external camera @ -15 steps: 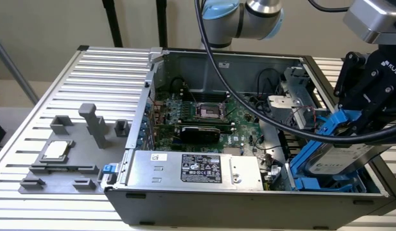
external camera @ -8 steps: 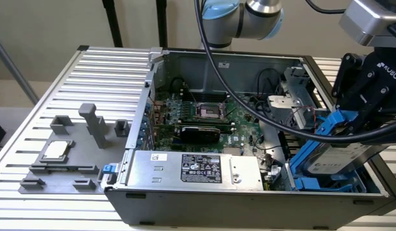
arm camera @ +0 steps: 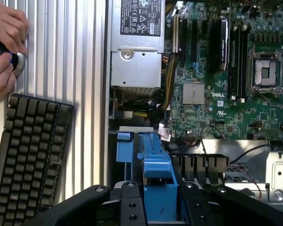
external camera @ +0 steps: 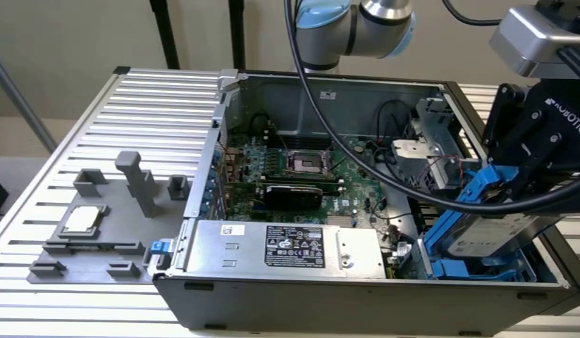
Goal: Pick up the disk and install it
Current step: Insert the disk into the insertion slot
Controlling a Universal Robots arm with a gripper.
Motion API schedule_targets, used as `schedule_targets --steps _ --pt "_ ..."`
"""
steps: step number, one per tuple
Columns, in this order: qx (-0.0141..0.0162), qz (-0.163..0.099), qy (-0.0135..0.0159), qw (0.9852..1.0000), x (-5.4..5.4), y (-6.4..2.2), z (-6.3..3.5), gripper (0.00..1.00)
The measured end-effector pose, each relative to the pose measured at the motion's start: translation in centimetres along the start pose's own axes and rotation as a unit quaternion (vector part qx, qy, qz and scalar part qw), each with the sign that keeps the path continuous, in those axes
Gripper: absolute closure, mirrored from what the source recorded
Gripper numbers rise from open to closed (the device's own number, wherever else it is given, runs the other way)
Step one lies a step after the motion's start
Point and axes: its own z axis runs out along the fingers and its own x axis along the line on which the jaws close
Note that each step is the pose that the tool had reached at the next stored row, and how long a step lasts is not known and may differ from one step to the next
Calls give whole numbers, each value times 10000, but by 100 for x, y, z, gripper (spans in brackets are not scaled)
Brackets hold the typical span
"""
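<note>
Disk (external camera: 501, 229) hangs tilted in the claw (external camera: 504, 189), which is partly closed on its blue rails (arm camera: 158, 169). It is just above the bay (external camera: 469, 270), at the exterior view's right near corner of the case (external camera: 365, 299), with its long axis sloping down toward the bay.

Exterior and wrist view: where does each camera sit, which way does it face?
Exterior view: above the open computer case, looking down into it; arm and jaws show, gripping the disk.
Wrist view: on the wrist, looking down past the jaws at the motherboard; a person's hands near a keyboard.
Both show disk, motherboard, power supply.
</note>
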Motion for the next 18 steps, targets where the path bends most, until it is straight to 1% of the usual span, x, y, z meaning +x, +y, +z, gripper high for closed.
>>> schedule_targets --steps 11,13,14,18 --pt "0 0 -3 10000 -1 -5 86 67" --pt "0 0 -2 10000 0 -6 97 66" --pt "0 0 -1 10000 0 -6 101 59" --pt "0 1 -1 10000 1 -9 112 59"
